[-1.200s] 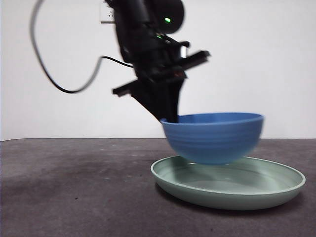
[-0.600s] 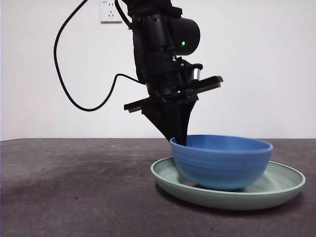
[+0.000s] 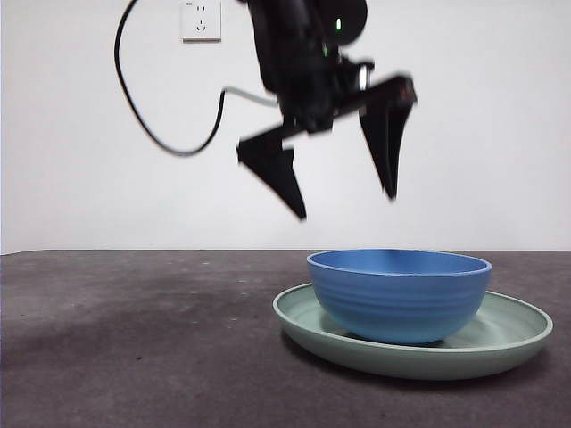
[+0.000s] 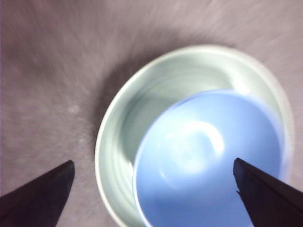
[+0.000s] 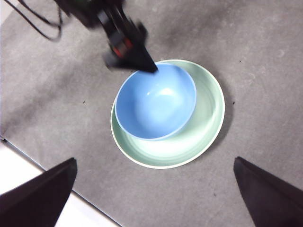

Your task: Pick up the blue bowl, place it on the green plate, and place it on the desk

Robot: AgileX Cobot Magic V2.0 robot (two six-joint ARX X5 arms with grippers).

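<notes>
The blue bowl [image 3: 399, 294] stands upright inside the green plate [image 3: 504, 337], toward its left side, on the desk [image 3: 134, 357]. My left gripper [image 3: 346, 205] is open and empty, lifted clear above the bowl's left rim, touching nothing. In the left wrist view the bowl [image 4: 208, 161] and plate [image 4: 137, 118] lie below the left gripper [image 4: 153, 163], blurred. My right gripper [image 5: 155, 161] is open and empty, high above the desk. The right wrist view shows the bowl [image 5: 156, 101], the plate [image 5: 206, 118] and the left gripper [image 5: 128, 47] over the bowl's rim.
A black cable [image 3: 165, 138] hangs from the left arm. A white wall socket [image 3: 200, 20] is on the back wall. The desk's edge [image 5: 42, 163] shows in the right wrist view, with pale floor beyond.
The left gripper lowered the blue bowl into the green plate, opened its jaws, let go and rose above the bowl.
</notes>
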